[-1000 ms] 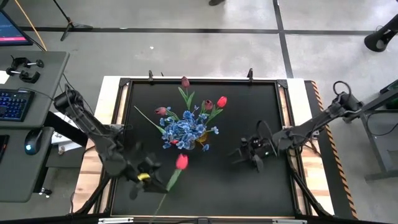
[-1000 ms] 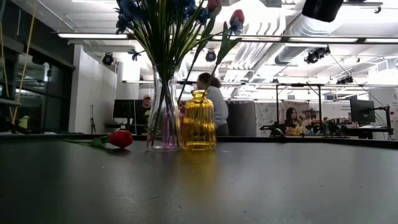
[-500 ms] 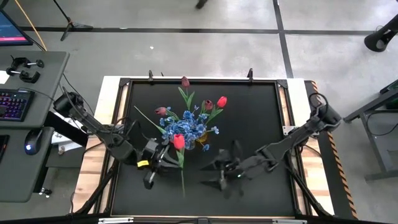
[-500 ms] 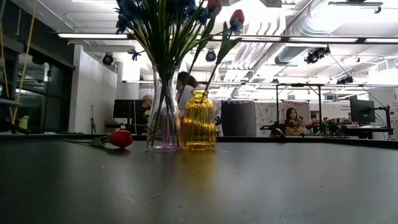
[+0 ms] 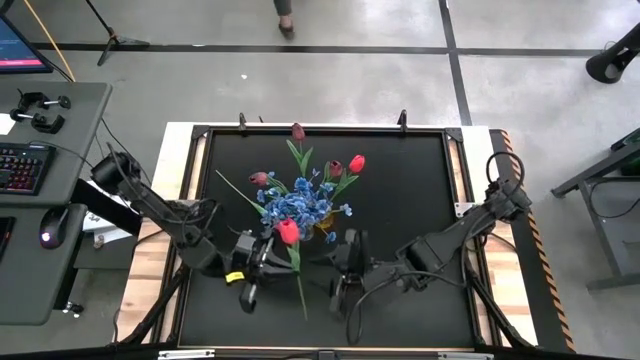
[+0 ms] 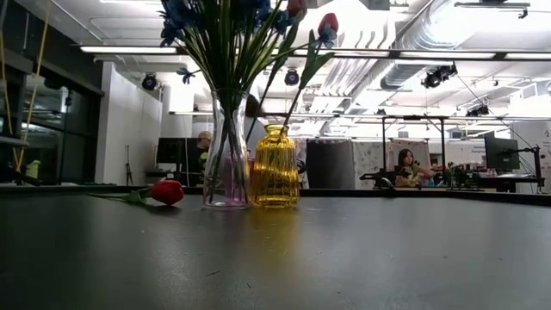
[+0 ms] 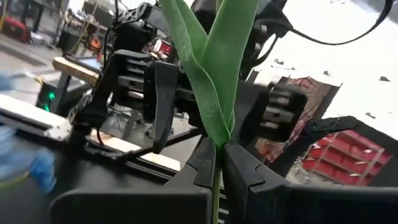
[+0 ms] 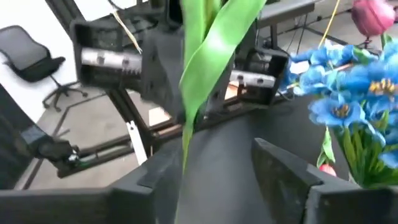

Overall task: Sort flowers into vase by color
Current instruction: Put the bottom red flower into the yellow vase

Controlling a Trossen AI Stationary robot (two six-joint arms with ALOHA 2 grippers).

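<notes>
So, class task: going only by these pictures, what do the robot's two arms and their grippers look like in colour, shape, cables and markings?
Both arms are dark, slender and jointed, with black cables looping along them. The left gripper carries a small yellow mark near its wrist; up close its fingers are matte black and angular. The right gripper is also black, with broad flat fingers.

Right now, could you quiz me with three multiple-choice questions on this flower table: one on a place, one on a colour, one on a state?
1. Where does the loose red tulip lie?
A. on the table beside the clear vase
B. inside the yellow vase
C. on the floor

2. What colour are the small blossoms?
A. white
B. blue
C. orange

3. How is the left gripper?
A. wide open, empty
B. out of sight
C. shut on a green stem

Answers: 1 A, the low view shows it lying left of the glass. 2 B, the bunch looks blue from above. 3 C, its wrist view shows fingers pinching the stem.
</notes>
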